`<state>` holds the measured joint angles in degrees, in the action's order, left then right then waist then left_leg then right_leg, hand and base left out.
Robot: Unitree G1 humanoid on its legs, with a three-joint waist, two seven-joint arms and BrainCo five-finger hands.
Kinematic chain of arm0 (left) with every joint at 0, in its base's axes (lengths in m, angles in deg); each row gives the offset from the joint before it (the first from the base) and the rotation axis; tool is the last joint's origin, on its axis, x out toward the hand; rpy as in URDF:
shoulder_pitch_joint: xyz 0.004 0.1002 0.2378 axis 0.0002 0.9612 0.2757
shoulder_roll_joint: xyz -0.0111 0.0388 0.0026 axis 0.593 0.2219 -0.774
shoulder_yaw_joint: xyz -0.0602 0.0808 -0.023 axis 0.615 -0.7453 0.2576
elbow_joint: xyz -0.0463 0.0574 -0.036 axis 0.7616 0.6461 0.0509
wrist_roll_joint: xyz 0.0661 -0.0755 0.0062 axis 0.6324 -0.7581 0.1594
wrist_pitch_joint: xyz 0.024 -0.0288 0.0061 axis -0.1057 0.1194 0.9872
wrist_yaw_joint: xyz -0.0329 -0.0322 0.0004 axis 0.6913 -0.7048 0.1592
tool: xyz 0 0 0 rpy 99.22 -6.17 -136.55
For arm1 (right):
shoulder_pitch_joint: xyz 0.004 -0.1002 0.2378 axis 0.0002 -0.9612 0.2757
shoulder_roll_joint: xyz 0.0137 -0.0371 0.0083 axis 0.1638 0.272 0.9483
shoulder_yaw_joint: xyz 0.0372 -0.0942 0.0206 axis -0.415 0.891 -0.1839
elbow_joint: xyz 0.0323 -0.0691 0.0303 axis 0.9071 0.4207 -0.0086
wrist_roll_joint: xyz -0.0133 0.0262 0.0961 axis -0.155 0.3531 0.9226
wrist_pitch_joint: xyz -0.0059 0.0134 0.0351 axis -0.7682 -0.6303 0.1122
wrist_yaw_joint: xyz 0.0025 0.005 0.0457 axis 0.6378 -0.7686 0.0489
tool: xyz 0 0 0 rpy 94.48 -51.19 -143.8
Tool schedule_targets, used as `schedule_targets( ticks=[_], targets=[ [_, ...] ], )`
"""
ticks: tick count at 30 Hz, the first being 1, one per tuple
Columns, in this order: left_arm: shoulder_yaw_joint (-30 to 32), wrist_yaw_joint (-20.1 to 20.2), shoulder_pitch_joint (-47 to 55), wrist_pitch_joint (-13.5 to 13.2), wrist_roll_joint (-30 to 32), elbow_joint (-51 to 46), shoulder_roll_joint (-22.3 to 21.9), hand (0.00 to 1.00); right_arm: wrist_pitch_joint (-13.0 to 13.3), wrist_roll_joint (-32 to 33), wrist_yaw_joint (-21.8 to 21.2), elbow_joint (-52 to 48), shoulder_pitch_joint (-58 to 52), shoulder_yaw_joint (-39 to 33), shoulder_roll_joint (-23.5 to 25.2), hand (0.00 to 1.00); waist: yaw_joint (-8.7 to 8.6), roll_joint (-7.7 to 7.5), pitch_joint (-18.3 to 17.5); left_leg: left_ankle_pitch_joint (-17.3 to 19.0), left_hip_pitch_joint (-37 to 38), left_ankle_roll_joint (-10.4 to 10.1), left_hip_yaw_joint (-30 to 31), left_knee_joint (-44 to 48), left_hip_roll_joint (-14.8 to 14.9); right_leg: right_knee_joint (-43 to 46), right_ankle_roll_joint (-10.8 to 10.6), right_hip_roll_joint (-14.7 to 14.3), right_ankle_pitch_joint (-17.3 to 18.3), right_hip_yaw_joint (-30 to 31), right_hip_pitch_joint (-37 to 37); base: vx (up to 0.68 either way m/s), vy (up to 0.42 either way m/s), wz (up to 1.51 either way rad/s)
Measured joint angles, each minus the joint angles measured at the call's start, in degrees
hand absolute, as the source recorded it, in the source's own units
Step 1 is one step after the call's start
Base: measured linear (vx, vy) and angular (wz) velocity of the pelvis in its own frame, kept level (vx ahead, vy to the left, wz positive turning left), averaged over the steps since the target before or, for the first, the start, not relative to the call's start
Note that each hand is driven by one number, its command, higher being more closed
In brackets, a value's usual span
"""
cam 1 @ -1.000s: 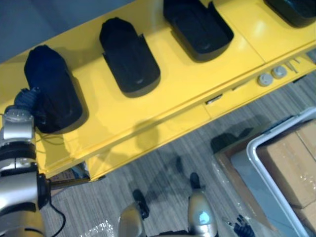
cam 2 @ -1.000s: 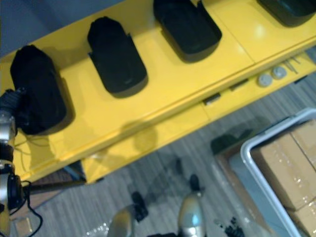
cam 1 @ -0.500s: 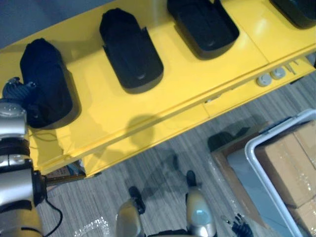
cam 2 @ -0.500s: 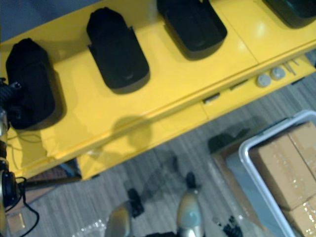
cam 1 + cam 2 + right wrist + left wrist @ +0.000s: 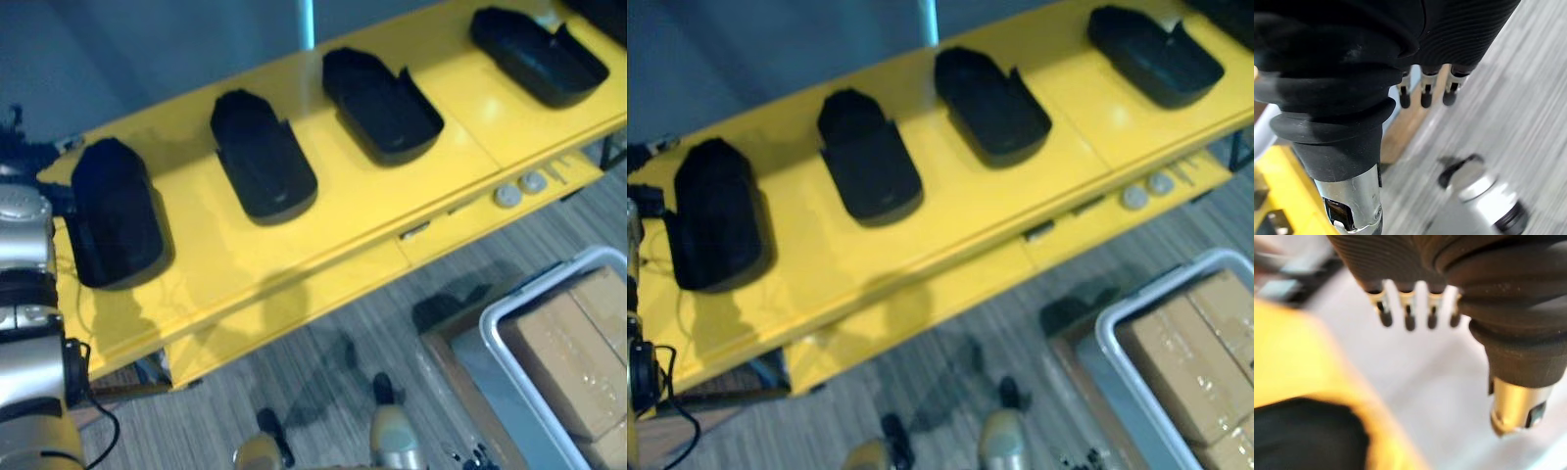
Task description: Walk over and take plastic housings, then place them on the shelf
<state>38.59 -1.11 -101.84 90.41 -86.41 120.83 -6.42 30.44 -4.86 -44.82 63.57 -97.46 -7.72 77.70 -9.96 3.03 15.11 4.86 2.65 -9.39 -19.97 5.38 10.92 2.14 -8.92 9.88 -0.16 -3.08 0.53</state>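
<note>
Several black plastic housings lie in a row on the yellow shelf (image 5: 353, 196). The leftmost housing (image 5: 118, 213) rests near the shelf's left end, with another housing (image 5: 263, 168) and a third one (image 5: 382, 103) to its right. My left hand (image 5: 29, 162) hangs just left of the leftmost housing, apart from it. In the left wrist view its fingers (image 5: 1408, 318) are straight and hold nothing, with the shelf edge (image 5: 1288, 357) and the housing (image 5: 1303, 435) below them. My right hand (image 5: 1440, 29) hangs over the floor, its fingers (image 5: 1425, 95) straight and empty.
A white-rimmed bin (image 5: 509, 308) with cardboard boxes (image 5: 578, 343) stands on the striped floor at the lower right. Two small round silver parts (image 5: 519, 189) lie on the shelf's lower front ledge. A grey wall runs behind the shelf.
My left hand has opened and come off the leftmost housing, which now lies free on the shelf. The camera has tilted up, showing more of the shelf and the wall.
</note>
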Motion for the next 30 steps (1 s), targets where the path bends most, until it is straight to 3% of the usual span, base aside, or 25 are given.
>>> schedule_targets(
  ticks=[3, 5, 8, 9, 11, 13, 17, 19, 20, 23, 25, 30],
  targets=[
    [-1.7, -1.6, 1.7, -2.0, 0.8, -4.0, -0.4, 0.0, 0.0, -0.4, 1.2, 1.3, -0.1, 0.0, 0.2, 0.0, 0.16, 1.47, -2.9, 0.0, 2.4, 0.0, -0.8, -2.0, -0.2, -0.6, 0.0, 0.0, 0.0, -0.6, 2.1, 0.08, 0.015, 0.0],
    [-1.7, -3.7, 2.1, -4.5, 0.9, -6.8, -0.8, 0.0, 0.0, -0.3, 2.3, 2.0, -0.2, 0.0, 1.1, 0.0, 0.26, 1.56, -4.3, -0.4, 2.9, -0.1, -0.1, -3.3, -0.5, -1.5, 0.0, 0.2, 0.0, -1.9, 3.2, 0.05, 0.004, 0.21],
    [-0.6, -8.6, 4.6, -9.1, -1.2, -16.6, -1.2, 0.0, 0.0, 0.1, 3.8, 2.8, -0.2, 0.0, 2.0, 0.0, 1.78, 1.2, -5.4, -1.1, 3.3, -0.1, 1.5, -4.3, -0.6, -1.9, 0.0, 0.1, 0.0, -3.6, 4.6, 0.0, -0.012, 0.28],
    [2.4, -11.2, 7.4, -11.8, -1.6, -22.8, -2.5, 0.0, 0.0, 0.3, 4.5, 3.3, -0.1, 0.0, 1.9, 0.0, 2.6, 1.19, -6.4, -1.6, 3.3, -0.1, 2.1, -5.0, -0.6, -1.9, 0.0, 0.1, 0.0, -4.6, 4.7, 0.01, -0.017, 0.25],
    [9.9, -16.4, 14.1, -15.9, -2.0, -33.5, -6.8, 0.0, 0.0, 0.3, 5.0, 3.8, 0.3, 0.0, 1.8, 0.0, 4.44, 1.04, -8.1, -1.8, 3.3, -0.1, 2.4, -5.4, -0.7, -2.0, 0.0, 0.1, 0.0, -5.0, 5.0, 0.01, -0.007, 0.19],
    [16.7, -21.0, 21.6, -19.8, -1.6, -41.9, -11.8, 0.0, 0.0, 0.1, 5.4, 4.2, 0.7, 0.3, 1.8, 0.0, 5.16, 0.85, -9.6, -2.0, 3.2, -0.1, 4.0, -5.6, -0.8, -2.7, 0.1, 0.1, 0.1, -7.0, 6.2, 0.0, -0.017, 0.32],
    [25.6, -32.7, 37.2, -28.2, 6.0, -55.5, -25.3, 0.0, -0.3, -1.0, 7.1, 6.8, 1.6, 0.3, 1.8, 0.0, 9.67, -0.66, -12.0, -3.1, 3.3, -0.4, 6.5, -6.6, -0.9, -2.9, 1.2, -0.1, 0.8, -10.0, 7.6, -0.02, -0.026, 0.33],
    [27.1, -36.5, 41.4, -30.1, 9.3, -58.8, -29.0, 0.0, -0.5, -1.0, 7.4, 7.4, 2.3, 0.2, 1.8, 0.0, 10.76, -1.29, -12.3, -4.1, 3.2, -0.4, 7.5, -7.7, -1.1, -2.9, 1.9, 0.0, 1.3, -11.2, 8.0, -0.08, -0.031, 0.34],
    [28.3, -39.9, 45.6, -31.2, 11.7, -60.5, -31.6, 0.0, -0.7, -1.0, 7.7, 8.0, 3.3, 0.2, 1.8, 0.0, 11.55, -1.6, -12.5, -5.1, 3.3, -0.4, 8.0, -9.3, -1.5, -2.9, 1.3, 0.2, 2.1, -11.6, 8.2, -0.11, -0.029, 0.3],
    [29.9, -43.4, 49.4, -30.7, 11.4, -58.7, -34.5, 0.0, -2.0, -1.0, 8.6, 8.2, 4.3, 0.2, 1.4, 0.0, 12.17, -1.79, -13.1, -5.8, 3.4, -0.4, 8.6, -10.3, -1.7, -2.8, 0.7, 0.4, 2.9, -12.8, 8.5, -0.11, -0.028, 0.21],
    [32.9, -44.7, 52.4, -30.7, 7.7, -53.8, -36.9, 0.0, -4.6, -1.0, 8.6, 8.2, 4.8, 0.2, 0.7, 0.0, 12.42, -1.67, -13.5, -6.1, 3.3, -0.2, 8.6, -10.4, -1.7, -2.8, 0.4, 0.4, 2.7, -12.9, 8.6, -0.06, -0.002, 0.0],
    [32.5, -43.9, 55.4, -30.2, -3.1, -36.6, -39.5, 0.0, -11.0, -0.4, 6.4, 8.4, 4.7, 0.3, 0.4, 0.0, 12.4, -2.63, -13.9, -6.6, 3.3, -0.1, 10.4, -10.4, -2.0, -2.8, 0.4, 0.7, 2.5, -15.0, 9.7, 0.0, -0.007, 0.16]
  ],
)
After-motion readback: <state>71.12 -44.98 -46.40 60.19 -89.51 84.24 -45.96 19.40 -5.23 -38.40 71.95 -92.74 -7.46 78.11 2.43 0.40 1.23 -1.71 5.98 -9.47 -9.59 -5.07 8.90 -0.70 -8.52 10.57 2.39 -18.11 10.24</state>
